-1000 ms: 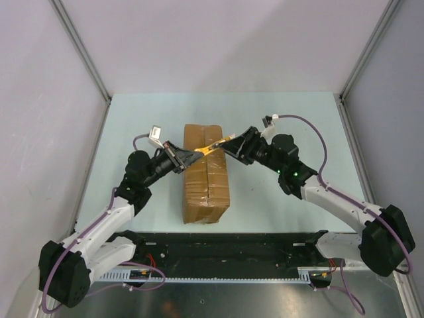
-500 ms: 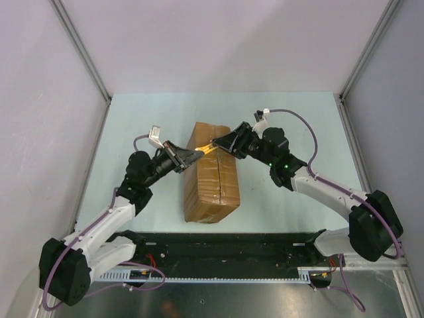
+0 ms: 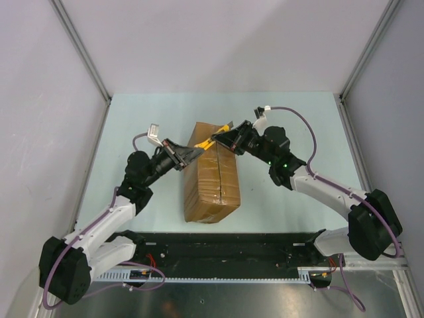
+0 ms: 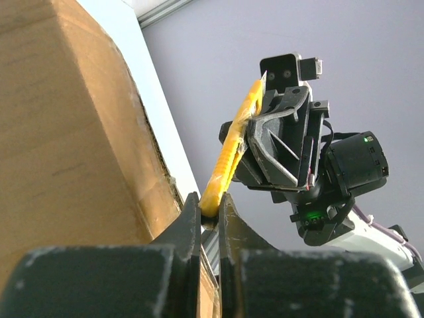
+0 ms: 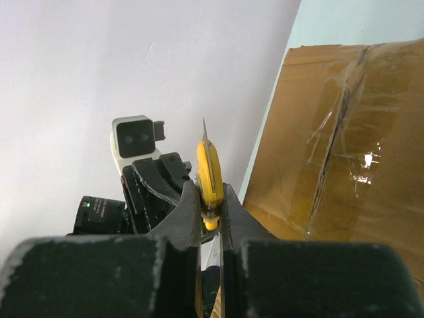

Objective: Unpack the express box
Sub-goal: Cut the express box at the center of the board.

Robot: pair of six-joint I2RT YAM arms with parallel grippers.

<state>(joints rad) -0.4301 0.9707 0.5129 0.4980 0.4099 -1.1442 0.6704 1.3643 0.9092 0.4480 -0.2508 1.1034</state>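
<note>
I have left gripper [image 4: 209, 213] and right gripper [image 5: 211, 215] both pinching the yellow knife [image 4: 232, 156] above the upper end of the express box [image 3: 212, 182], mid-frame overhead, so uneven pulling could twist it loose and drop it.

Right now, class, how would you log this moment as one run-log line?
left fingers: shut on yellow knife | right fingers: shut on same knife | knife: above far end of express box | box: taped, closed
</note>
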